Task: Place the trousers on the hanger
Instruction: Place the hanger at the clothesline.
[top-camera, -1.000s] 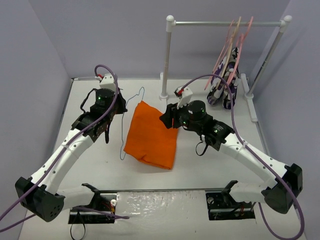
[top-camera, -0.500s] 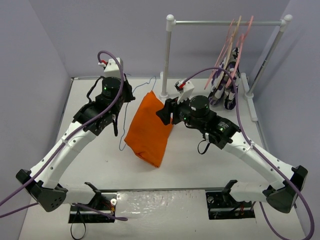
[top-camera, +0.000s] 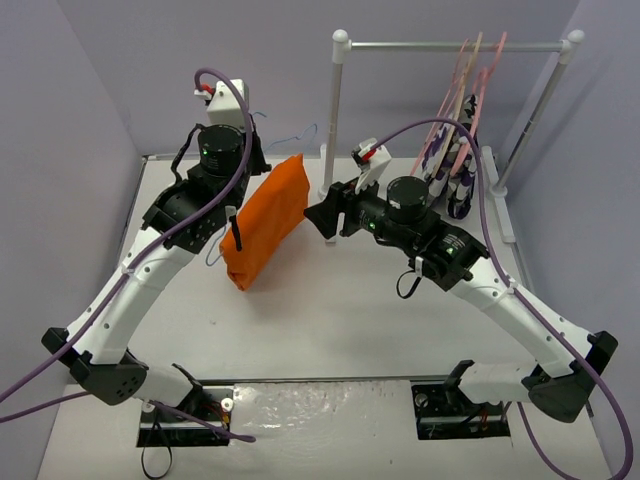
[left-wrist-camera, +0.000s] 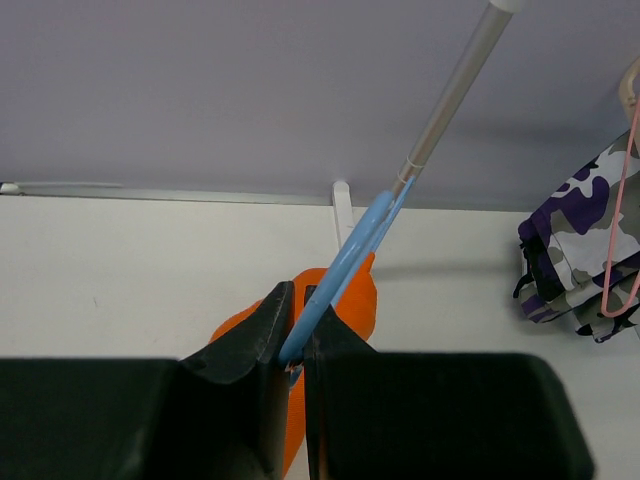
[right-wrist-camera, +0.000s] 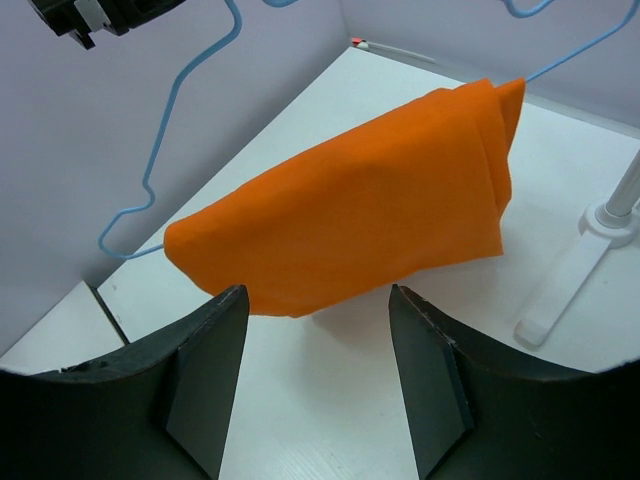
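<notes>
While the hanger (left-wrist-camera: 355, 245), draped with the trousers (right-wrist-camera: 350, 215), is pinched by the left tool (left-wrist-camera: 298, 305), the right tool (right-wrist-camera: 318, 295) is half open.

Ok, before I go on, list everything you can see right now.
trousers: one, bright orange, draped over the hanger, between the arms
hanger: one, light blue, held up by the left arm
rack: one, white posts, grey rail, far right of the table
pink hangers: at least two, pink, on the rail
beige hanger: one, beige, on the rail
patterned garment: one, purple, white and black, hanging at the rack
table: one, white, under everything
left gripper: one, black, jaws shut on the hanger
right gripper: one, black, jaws open, empty, facing the trousers
</notes>
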